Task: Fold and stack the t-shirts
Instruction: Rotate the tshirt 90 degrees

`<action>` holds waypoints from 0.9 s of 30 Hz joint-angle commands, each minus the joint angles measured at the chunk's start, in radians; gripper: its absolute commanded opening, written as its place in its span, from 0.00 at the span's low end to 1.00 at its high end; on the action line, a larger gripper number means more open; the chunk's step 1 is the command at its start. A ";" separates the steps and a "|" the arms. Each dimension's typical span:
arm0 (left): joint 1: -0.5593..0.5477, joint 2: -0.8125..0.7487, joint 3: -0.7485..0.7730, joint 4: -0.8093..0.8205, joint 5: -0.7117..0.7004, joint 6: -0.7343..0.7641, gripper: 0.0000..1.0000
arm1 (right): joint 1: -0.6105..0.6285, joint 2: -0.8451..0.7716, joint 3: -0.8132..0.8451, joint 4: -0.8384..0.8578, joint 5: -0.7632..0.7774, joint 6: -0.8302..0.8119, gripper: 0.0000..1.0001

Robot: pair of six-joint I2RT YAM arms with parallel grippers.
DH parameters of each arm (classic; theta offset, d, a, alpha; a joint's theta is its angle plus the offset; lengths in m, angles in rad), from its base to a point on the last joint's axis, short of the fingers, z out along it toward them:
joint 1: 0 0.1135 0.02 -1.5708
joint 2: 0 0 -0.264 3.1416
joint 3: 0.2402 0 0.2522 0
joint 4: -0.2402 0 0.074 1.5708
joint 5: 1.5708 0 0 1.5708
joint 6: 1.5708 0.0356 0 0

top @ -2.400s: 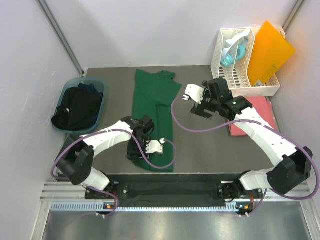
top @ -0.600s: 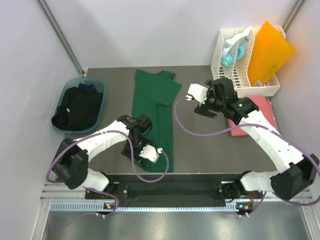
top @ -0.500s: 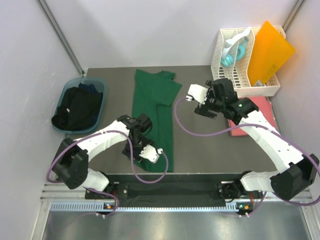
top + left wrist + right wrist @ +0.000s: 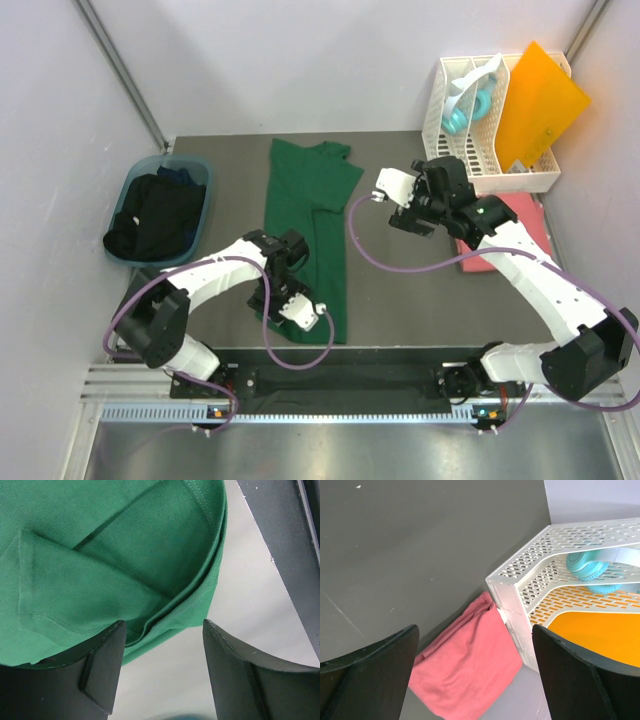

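Note:
A dark green t-shirt (image 4: 312, 225) lies folded lengthwise along the middle of the table. My left gripper (image 4: 268, 293) hovers at its lower left edge. In the left wrist view the gripper (image 4: 162, 652) is open and empty. The green shirt's layered folded edge (image 4: 165, 610) lies just beyond the fingertips. A folded coral pink t-shirt (image 4: 520, 222) lies at the right, partly under my right arm. My right gripper (image 4: 408, 218) is open and empty above bare table. Its wrist view (image 4: 475, 630) looks down on the pink shirt (image 4: 470, 675). Black shirts (image 4: 155, 215) fill a basin.
A blue basin (image 4: 196, 168) stands at the left. A white slotted rack (image 4: 480, 150) at the back right holds teal headphones (image 4: 462, 110) and an orange plastic sheet (image 4: 535, 95). The rack (image 4: 545, 580) touches the pink shirt's corner. Walls close in on three sides.
My left gripper has turned almost in place over the lower edge of the green shirt. My right gripper has moved slightly toward the back right, then held still.

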 commanded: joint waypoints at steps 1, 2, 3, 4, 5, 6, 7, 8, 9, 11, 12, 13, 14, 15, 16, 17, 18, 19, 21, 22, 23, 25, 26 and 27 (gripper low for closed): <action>-0.005 0.011 -0.002 -0.012 0.014 0.043 0.67 | 0.007 -0.007 0.000 0.049 0.009 -0.008 0.94; -0.005 0.011 -0.004 -0.015 0.011 0.043 0.67 | 0.007 -0.006 0.000 0.049 0.008 -0.009 0.94; -0.005 0.011 -0.010 -0.023 0.008 0.048 0.66 | 0.007 -0.008 0.000 0.049 0.008 -0.011 0.94; -0.006 0.011 -0.013 -0.023 0.009 0.052 0.66 | 0.007 -0.008 -0.001 0.053 0.008 -0.012 0.94; -0.005 0.008 -0.018 -0.026 0.003 0.057 0.65 | 0.007 -0.008 -0.001 0.055 0.008 -0.014 0.94; -0.005 0.008 -0.027 -0.023 0.003 0.058 0.64 | 0.007 -0.010 -0.001 0.056 0.008 -0.012 0.94; -0.005 0.007 -0.032 -0.023 0.003 0.058 0.64 | 0.007 -0.010 -0.001 0.059 0.006 -0.012 0.94; -0.005 0.005 -0.035 -0.024 0.005 0.062 0.64 | 0.007 -0.008 0.000 0.061 0.005 -0.011 0.94; -0.005 0.005 -0.039 -0.023 0.006 0.063 0.63 | 0.007 -0.007 0.002 0.060 0.003 -0.011 0.94; -0.005 0.008 -0.042 -0.024 0.005 0.062 0.63 | 0.007 -0.005 0.002 0.060 0.005 -0.009 0.93; -0.005 0.008 -0.042 -0.020 0.002 0.057 0.63 | 0.007 -0.006 0.000 0.061 0.003 -0.009 0.93; -0.006 0.010 -0.042 -0.020 0.002 0.055 0.61 | 0.007 -0.005 -0.001 0.061 0.003 -0.011 0.93; -0.005 0.011 -0.042 -0.018 -0.002 0.055 0.61 | 0.007 -0.006 0.000 0.061 0.005 -0.014 0.92; -0.005 0.010 -0.042 -0.018 -0.011 0.054 0.60 | 0.007 -0.003 0.000 0.063 0.003 -0.014 0.91; -0.005 0.010 -0.042 -0.020 -0.014 0.054 0.59 | 0.008 -0.005 -0.001 0.063 0.003 -0.015 0.90; -0.005 0.010 -0.042 -0.021 -0.018 0.051 0.55 | 0.008 -0.005 0.000 0.064 0.003 -0.019 0.90; -0.005 0.008 -0.044 -0.023 -0.026 0.051 0.49 | 0.005 -0.002 0.002 0.064 0.003 -0.022 0.89; -0.005 0.008 -0.044 -0.024 -0.029 0.049 0.42 | 0.007 -0.003 0.002 0.063 0.003 -0.022 0.89; -0.005 0.000 -0.048 -0.021 -0.031 0.043 0.00 | 0.007 0.000 0.003 0.069 0.003 -0.026 0.88; -0.005 -0.001 -0.051 -0.021 -0.037 0.043 0.00 | 0.007 0.000 0.002 0.070 0.003 -0.026 0.88; -0.005 -0.006 -0.055 -0.021 -0.037 0.043 0.00 | 0.007 0.000 0.003 0.072 0.002 -0.028 0.87; -0.005 -0.010 -0.064 -0.020 -0.040 0.040 0.00 | 0.007 0.000 0.006 0.073 0.003 -0.028 0.87; -0.005 -0.015 -0.064 -0.021 -0.041 0.036 0.00 | 0.007 0.001 0.006 0.072 0.002 -0.031 0.87; -0.006 -0.018 -0.064 -0.033 -0.041 0.034 0.00 | 0.007 0.000 0.005 0.072 0.003 -0.032 0.86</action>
